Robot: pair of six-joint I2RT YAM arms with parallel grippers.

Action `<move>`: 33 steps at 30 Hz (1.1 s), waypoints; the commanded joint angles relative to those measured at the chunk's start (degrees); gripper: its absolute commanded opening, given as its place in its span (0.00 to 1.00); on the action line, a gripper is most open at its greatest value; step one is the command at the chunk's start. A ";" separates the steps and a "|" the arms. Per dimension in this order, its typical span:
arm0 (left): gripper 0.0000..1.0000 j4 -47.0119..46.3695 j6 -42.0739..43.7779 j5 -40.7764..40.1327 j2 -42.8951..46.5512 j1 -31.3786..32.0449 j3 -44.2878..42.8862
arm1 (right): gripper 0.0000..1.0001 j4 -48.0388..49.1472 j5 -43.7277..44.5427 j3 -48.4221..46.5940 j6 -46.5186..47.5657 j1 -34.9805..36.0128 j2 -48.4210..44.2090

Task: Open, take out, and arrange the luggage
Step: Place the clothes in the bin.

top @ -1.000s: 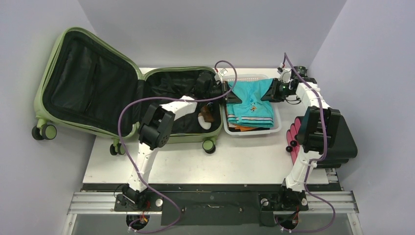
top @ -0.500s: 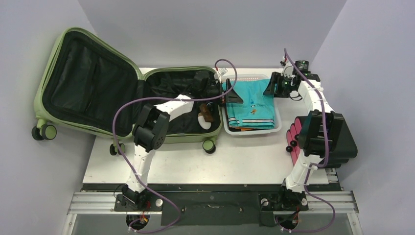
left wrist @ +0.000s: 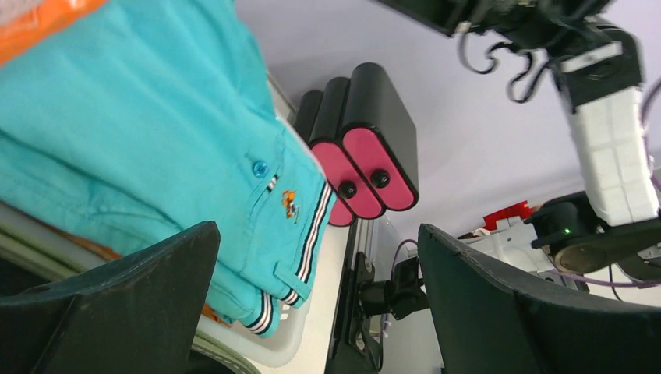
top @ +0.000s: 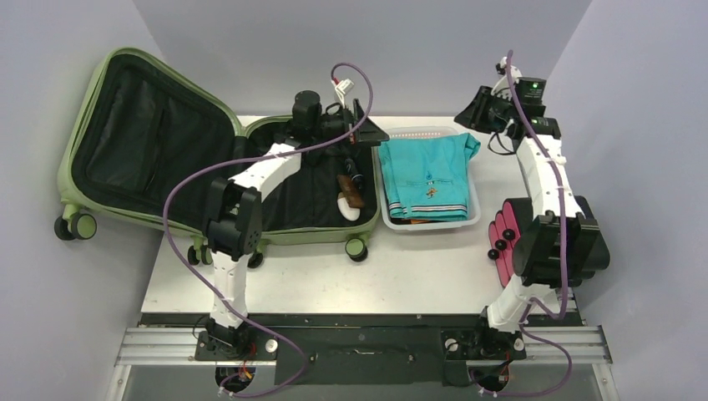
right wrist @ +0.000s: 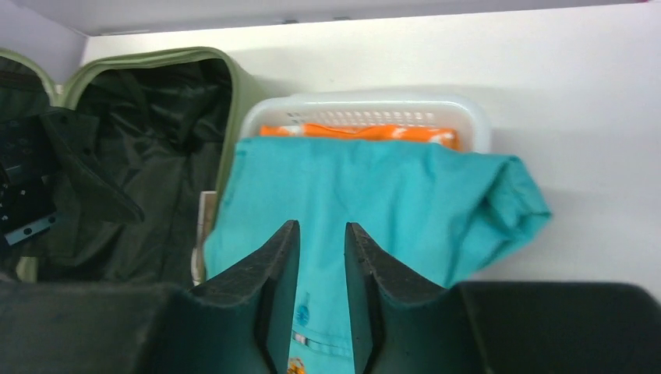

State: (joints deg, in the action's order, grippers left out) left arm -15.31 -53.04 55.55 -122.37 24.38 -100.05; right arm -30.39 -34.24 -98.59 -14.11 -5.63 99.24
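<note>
The luggage (top: 150, 142) lies open on the left of the white table (top: 417, 276). It is a smooth olive-green hard shell with rounded corners, black fabric lining and black double wheels. Its lid tilts out past the table's left edge, and its base touches the white mesh plastic basket (top: 430, 225) on its right. A folded teal shirt (top: 426, 171) of soft knit tops the basket, with buttons and a striped hem; its small orange chest emblem is too small to read. An orange cloth (right wrist: 358, 132) lies under it. A glossy black case (left wrist: 374, 148) with rounded pink ends sits on the right.

The left gripper (left wrist: 318, 249) hangs over the base's far right corner, fingers spread wide and empty. The right gripper (right wrist: 321, 234) hovers beyond the basket, fingers narrowly parted, grasping nothing.
</note>
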 commanded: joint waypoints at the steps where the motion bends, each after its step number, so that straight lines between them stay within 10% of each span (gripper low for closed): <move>1: 0.96 -6.12 -0.97 2.62 4.93 2.21 0.19 | 0.22 6.72 -3.13 -0.95 -6.68 3.30 3.57; 6: 0.96 -19.01 -10.41 3.16 3.78 1.19 3.98 | 0.14 10.67 -4.74 -1.26 -10.15 8.31 9.30; 17: 0.96 -14.41 -5.40 6.25 7.29 -1.87 3.38 | 0.01 2.73 2.27 -5.07 -8.67 14.83 26.65; 33: 0.96 -12.60 -4.79 10.15 12.39 -9.02 3.74 | 0.02 -5.49 17.90 -5.96 7.34 9.29 4.95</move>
State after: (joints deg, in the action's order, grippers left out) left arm -26.72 -58.92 63.35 -115.18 17.34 -96.09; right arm -32.64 -25.15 -104.92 -13.54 5.98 109.67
